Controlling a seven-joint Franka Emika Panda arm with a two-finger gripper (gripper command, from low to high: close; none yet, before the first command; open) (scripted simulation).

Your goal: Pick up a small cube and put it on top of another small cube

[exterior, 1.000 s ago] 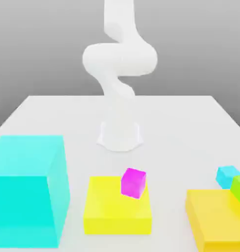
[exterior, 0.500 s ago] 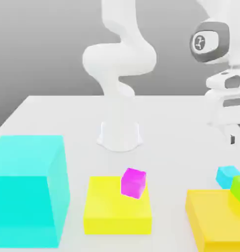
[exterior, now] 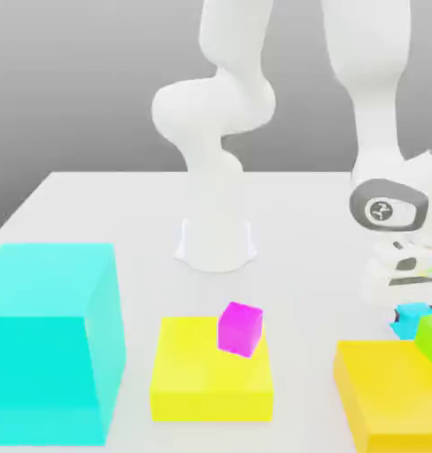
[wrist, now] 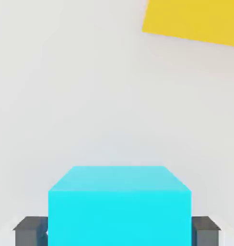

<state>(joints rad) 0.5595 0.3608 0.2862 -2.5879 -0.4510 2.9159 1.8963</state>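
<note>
Cyan small cube [wrist: 119, 206] sits flat on the white table [exterior: 122, 212], beside the yellow slab [exterior: 388, 398], its 2 sides pinched by the closed gripper [wrist: 118, 229]. Grasping looks done; lifting and stacking remain. A cube, it has no long axis; faces sit square to the fingers [wrist: 31, 229].

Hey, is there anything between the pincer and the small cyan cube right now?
No. In the hand view the small cyan cube already sits between the pincer's dark fingers, which are shut on its two sides. Nothing else lies between them.
</note>
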